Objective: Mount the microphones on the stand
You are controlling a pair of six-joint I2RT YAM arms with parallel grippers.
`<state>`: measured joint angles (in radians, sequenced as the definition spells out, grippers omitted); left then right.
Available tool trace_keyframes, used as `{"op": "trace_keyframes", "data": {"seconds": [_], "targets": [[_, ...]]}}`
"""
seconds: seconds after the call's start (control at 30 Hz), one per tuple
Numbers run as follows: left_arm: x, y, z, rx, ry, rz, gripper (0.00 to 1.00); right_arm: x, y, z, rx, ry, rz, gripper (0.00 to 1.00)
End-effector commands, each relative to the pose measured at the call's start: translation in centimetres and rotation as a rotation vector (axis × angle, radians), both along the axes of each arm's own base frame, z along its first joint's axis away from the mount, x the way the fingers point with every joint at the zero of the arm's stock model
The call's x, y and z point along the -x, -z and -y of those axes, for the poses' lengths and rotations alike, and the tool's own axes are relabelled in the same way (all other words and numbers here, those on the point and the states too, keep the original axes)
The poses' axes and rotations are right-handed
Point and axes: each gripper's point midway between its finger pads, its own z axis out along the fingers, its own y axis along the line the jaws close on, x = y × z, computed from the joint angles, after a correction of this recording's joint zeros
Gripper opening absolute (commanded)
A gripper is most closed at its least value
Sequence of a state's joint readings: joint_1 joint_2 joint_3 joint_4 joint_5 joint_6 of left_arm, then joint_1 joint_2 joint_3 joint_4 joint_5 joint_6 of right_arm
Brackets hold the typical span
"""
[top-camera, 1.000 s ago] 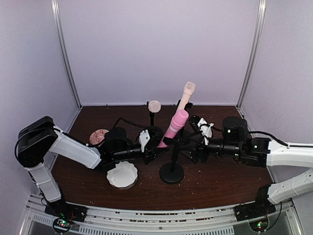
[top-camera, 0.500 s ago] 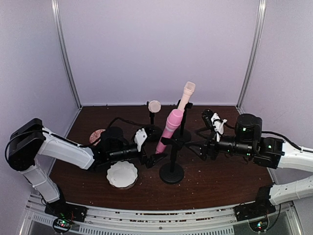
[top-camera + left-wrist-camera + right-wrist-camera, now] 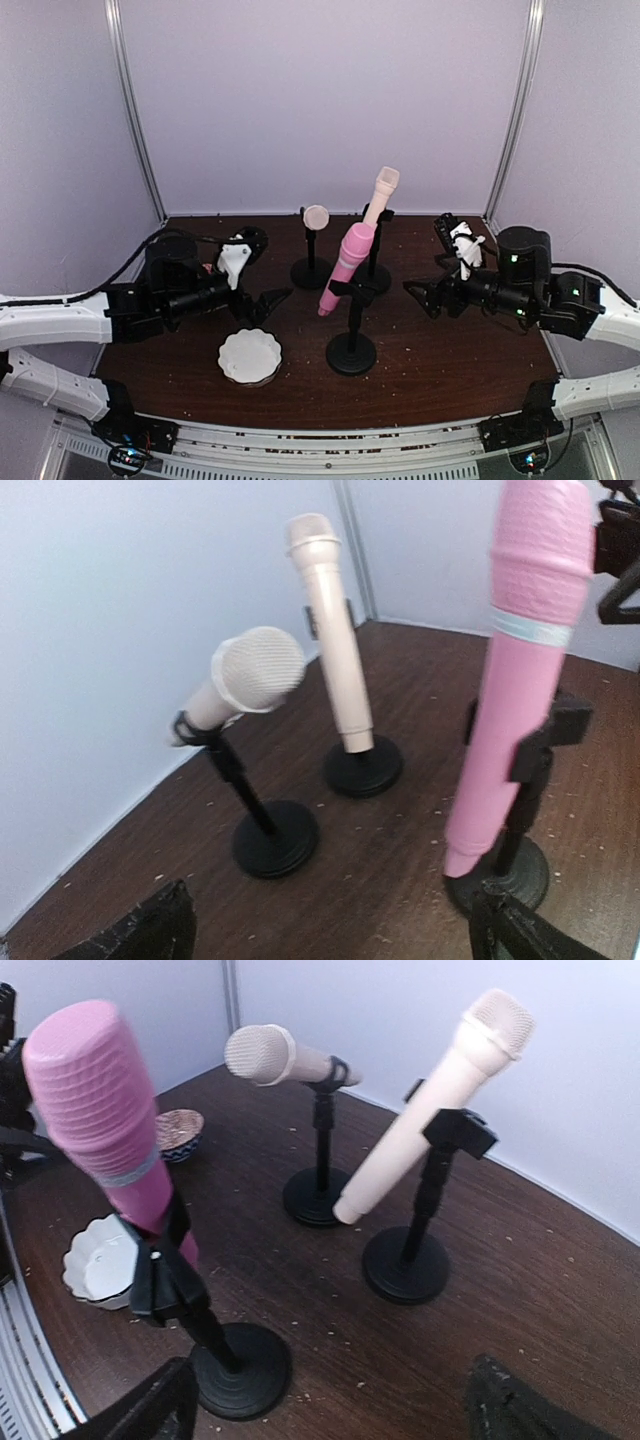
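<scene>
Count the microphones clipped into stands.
3: the pink microphone on the nearest stand, the tall cream microphone behind it, the tilted cream microphone at back left. None looks hidden.

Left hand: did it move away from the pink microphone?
Yes. The left hand slid left, away from the pink microphone on its stand, to behind the white bowl.

Top camera looks down from behind; both wrist cameras sit low, face inward, sharing the pink microphone (image 3: 346,262).
</scene>
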<state>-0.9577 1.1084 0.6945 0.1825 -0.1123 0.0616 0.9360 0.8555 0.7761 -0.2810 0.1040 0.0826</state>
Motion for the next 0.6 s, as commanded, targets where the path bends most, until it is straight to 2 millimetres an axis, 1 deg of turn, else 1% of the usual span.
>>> {"op": "trace_keyframes", "data": {"seconds": [0.0, 0.03, 0.07, 0.1, 0.13, 0.17, 0.2, 0.27, 0.33, 0.4, 0.5, 0.57], "targets": [[-4.6, -5.3, -6.7, -0.020, -0.351, 0.038, 0.98, -2.3, -2.0, 5.7, 0.143, 0.290, 0.059, 1.00], [-5.8, -6.0, -8.3, -0.003, -0.431, 0.019, 0.98, -2.7, -2.8, 7.0, 0.154, 0.358, 0.077, 1.00], [-7.0, -6.0, -10.4, -0.004, -0.531, -0.015, 0.98, -3.1, -3.4, 8.4, 0.161, 0.434, 0.092, 1.00], [-8.2, -6.1, -12.0, -0.007, -0.614, -0.042, 0.98, -3.3, -4.0, 9.4, 0.155, 0.486, 0.108, 1.00], [-9.0, -6.5, -13.4, -0.009, -0.673, -0.055, 0.98, -3.4, -4.3, 10.0, 0.156, 0.502, 0.111, 1.00], [-9.9, -7.1, -14.9, -0.016, -0.744, -0.050, 0.98, -3.5, -4.4, 10.2, 0.154, 0.491, 0.102, 1.00], [-10.4, -7.7, -15.7, -0.017, -0.789, -0.038, 0.98, -3.6, -4.5, 10.5, 0.145, 0.503, 0.097, 1.00], [-10.8, -9.0, -17.6, -0.028, -0.888, 0.012, 0.98, -3.9, -5.1, 11.9, 0.113, 0.577, 0.119, 1.00], [-10.7, -9.7, -18.4, -0.020, -0.914, 0.030, 0.98, -4.1, -5.9, 13.6, 0.043, 0.697, 0.149, 1.00], [-10.3, -9.6, -18.9, -0.003, -0.918, 0.027, 0.98, -4.2, -7.1, 15.2, -0.006, 0.804, 0.174, 1.00], [-9.4, -8.3, -19.1, 0.047, -0.875, 0.012, 0.98, -4.2, -8.4, 16.4, -0.036, 0.892, 0.192, 1.00], [-8.5, -8.1, -18.9, 0.087, -0.826, 0.023, 0.98, -4.3, -8.5, 16.4, -0.047, 0.904, 0.193, 1.00]]}}
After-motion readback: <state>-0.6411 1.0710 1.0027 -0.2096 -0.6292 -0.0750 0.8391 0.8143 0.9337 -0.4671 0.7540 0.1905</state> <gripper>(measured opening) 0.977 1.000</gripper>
